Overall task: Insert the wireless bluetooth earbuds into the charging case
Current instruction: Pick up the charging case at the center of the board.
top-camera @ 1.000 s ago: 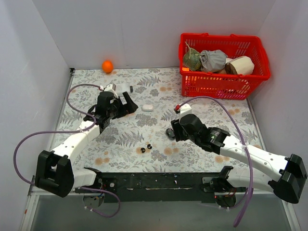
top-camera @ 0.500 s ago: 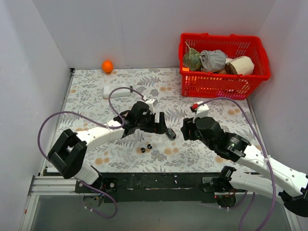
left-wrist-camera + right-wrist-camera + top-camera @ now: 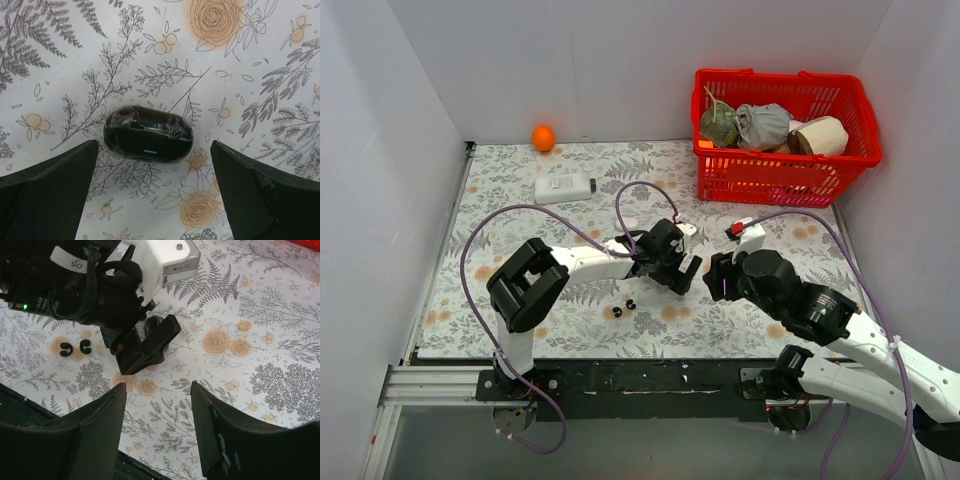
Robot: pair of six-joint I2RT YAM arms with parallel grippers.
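The charging case (image 3: 148, 132) is a glossy black oval lying on the floral cloth. In the left wrist view it sits between and just beyond my open left fingers (image 3: 60, 180). My left gripper (image 3: 672, 270) hovers over it near the table's middle and hides it in the top view. Two tiny black earbuds (image 3: 624, 308) lie side by side, left of and nearer than the left gripper. They also show in the right wrist view (image 3: 75, 347). My right gripper (image 3: 720, 280) is open and empty, just right of the left gripper (image 3: 145, 347).
A red basket (image 3: 785, 178) with several items stands at the back right. An orange (image 3: 543, 137) lies at the back wall. A white box (image 3: 564, 187) lies at the back left. White walls enclose the table.
My left arm has swung from the back left to the right, over the black case. My right gripper has drawn back to the right, away from the case.
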